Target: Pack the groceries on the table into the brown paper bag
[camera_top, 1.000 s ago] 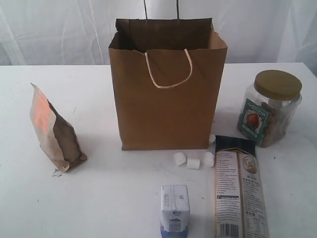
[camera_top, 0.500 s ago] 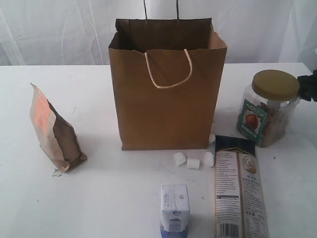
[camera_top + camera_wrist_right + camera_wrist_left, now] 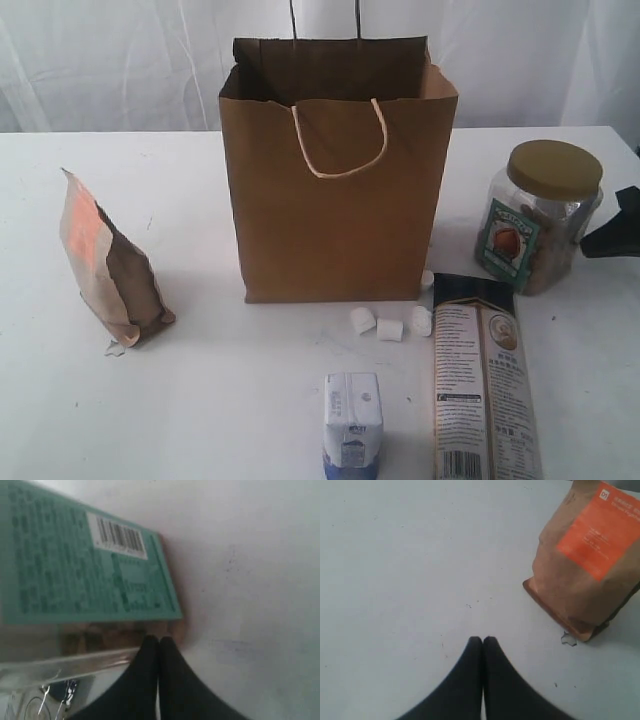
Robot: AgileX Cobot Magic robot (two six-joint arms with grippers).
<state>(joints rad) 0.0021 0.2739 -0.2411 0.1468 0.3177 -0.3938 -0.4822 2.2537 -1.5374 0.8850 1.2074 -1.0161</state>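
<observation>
The brown paper bag (image 3: 338,190) stands upright and open at the middle back of the table (image 3: 220,400). Left of it stands the brown-orange pouch (image 3: 108,265) (image 3: 590,565). In front lie several small white marshmallows (image 3: 390,325), the white-blue carton (image 3: 352,420) and the long dark-topped packet (image 3: 485,375). The clear gold-lidded jar (image 3: 540,215) (image 3: 85,575) stands at the right. My right gripper (image 3: 605,240) (image 3: 159,639) is shut and empty, its tips right beside the jar's base. My left gripper (image 3: 483,640) is shut and empty over bare table, apart from the pouch. The bottle and can are out of view.
A white curtain (image 3: 120,60) hangs behind the table. The bag's cream cord handle (image 3: 340,140) hangs over its front face. A small torn scrap (image 3: 567,639) lies by the pouch's base.
My right gripper has come in at the right edge and dropped from level with the jar's lid to beside its lower body. The jar has shifted slightly left; the other groceries and bag have not moved.
</observation>
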